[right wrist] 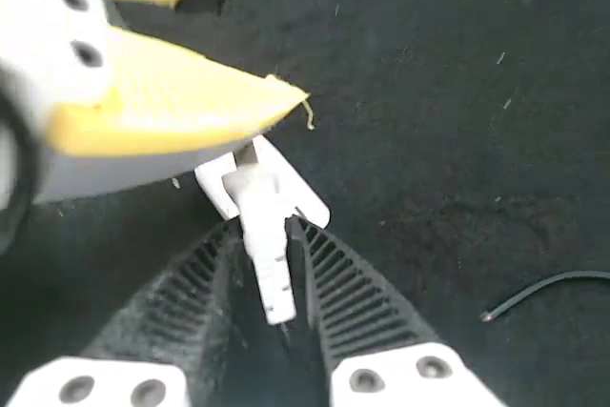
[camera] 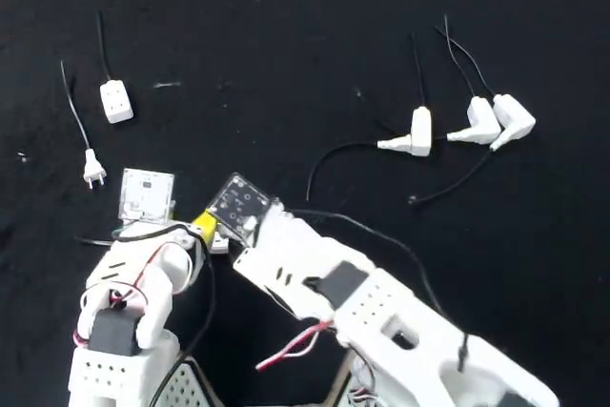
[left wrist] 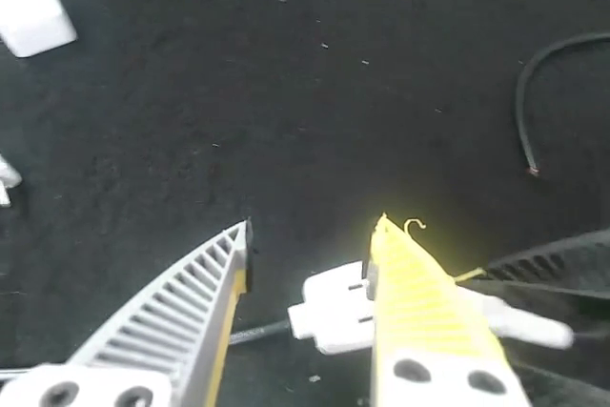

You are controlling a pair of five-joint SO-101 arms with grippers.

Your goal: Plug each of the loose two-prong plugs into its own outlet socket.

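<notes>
Black tablecloth (camera: 286, 54), close before the arms: right gripper (right wrist: 262, 231) clamps the plug (right wrist: 270, 278) against its socket (right wrist: 307, 205), left gripper (left wrist: 310, 245) stands half open over that socket, so best close it to brace, then push straight in.

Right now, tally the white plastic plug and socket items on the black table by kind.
Angled white plug-and-socket units: 3
White pair meeting at the right hand: 1
Boxy white socket block, alone: 1
Small white two-prong plug, alone: 1
Total: 6
</notes>
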